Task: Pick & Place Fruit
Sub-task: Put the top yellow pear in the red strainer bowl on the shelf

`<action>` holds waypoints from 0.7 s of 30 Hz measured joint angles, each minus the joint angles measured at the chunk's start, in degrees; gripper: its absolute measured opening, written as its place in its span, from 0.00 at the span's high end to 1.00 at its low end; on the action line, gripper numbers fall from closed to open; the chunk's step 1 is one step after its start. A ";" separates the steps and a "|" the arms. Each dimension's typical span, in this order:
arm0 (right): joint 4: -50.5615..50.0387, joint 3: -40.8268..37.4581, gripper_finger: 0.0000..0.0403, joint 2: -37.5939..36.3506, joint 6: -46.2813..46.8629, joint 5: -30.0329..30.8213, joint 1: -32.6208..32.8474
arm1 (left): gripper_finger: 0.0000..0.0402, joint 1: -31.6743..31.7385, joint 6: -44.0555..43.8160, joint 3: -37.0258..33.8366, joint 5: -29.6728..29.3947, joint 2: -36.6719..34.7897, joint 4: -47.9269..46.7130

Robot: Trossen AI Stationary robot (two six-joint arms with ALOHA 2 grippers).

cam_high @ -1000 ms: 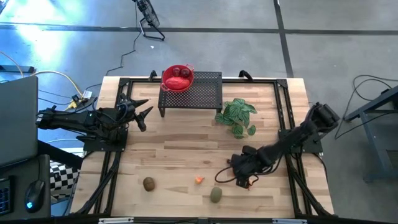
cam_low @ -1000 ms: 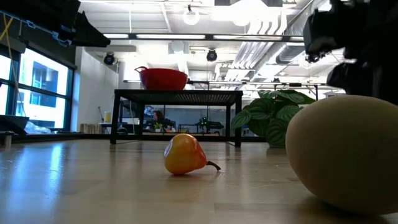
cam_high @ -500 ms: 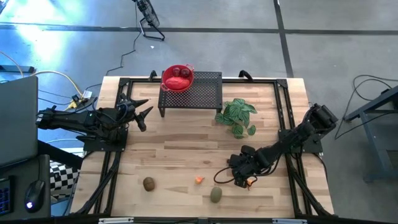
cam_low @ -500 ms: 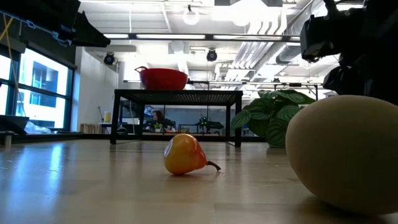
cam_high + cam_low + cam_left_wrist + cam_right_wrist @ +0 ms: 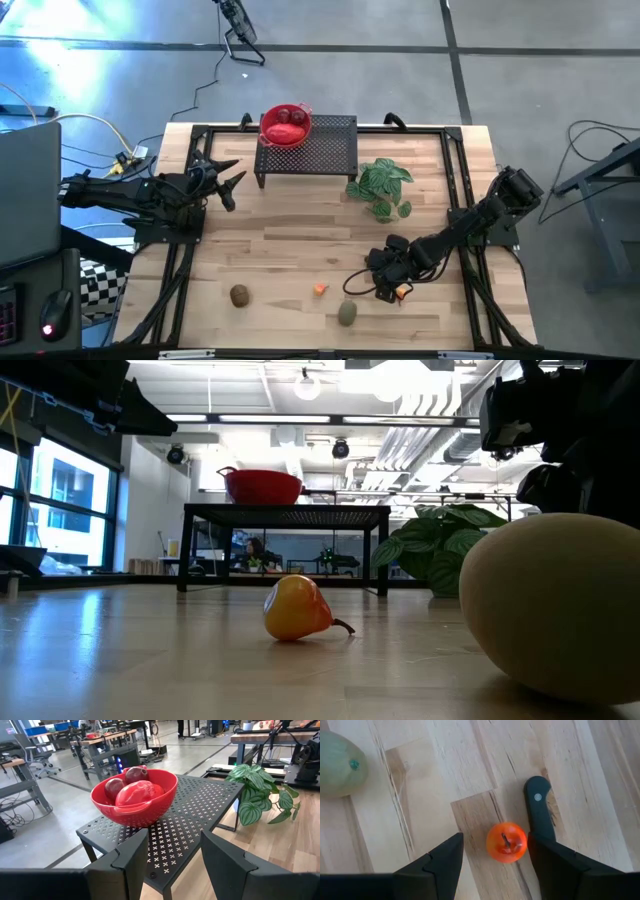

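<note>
Pale butcher-block wooden worktop (image 5: 290, 235), planks running side to side, framed by black rails.

Black perforated metal stand (image 5: 322, 143) at the far edge; on its left end a glossy red round bowl (image 5: 285, 127) holding a red oblong fruit (image 5: 136, 793) and two dark-red round fruits (image 5: 135, 773).

Near edge: brown oval fruit (image 5: 239, 295) at left, tiny orange pear-shaped fruit (image 5: 320, 289) midway, its stem pointing right in the low view; smooth olive-green oval fruit (image 5: 347, 313) just beside it.

Right tool (image 5: 377, 285), fingers apart, hangs low over a second tiny orange round fruit (image 5: 506, 842), stem upward, which touches a black rounded knife handle (image 5: 539, 810).

Left tool (image 5: 229, 178), fingers apart, waits at the left rail, facing the bowl.

Green striped leafy plant (image 5: 382, 187) right of the stand.
</note>
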 joint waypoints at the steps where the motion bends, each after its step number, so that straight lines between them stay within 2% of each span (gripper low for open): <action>1: -0.02 0.00 0.47 0.00 0.02 0.10 0.00 | 0.56 -0.02 0.00 0.02 0.00 -0.01 0.00; 4: -0.02 0.00 0.51 0.00 0.02 0.21 -0.02 | 0.56 -0.01 -0.02 0.02 -0.01 0.00 -0.01; 13: 0.00 0.00 0.72 -0.04 0.28 0.21 -0.02 | 0.56 -0.01 -0.10 0.01 -0.02 0.00 -0.46; 21: 0.00 0.02 0.82 -0.04 0.30 0.23 -0.02 | 0.56 -0.02 -0.07 0.02 0.00 0.00 -0.46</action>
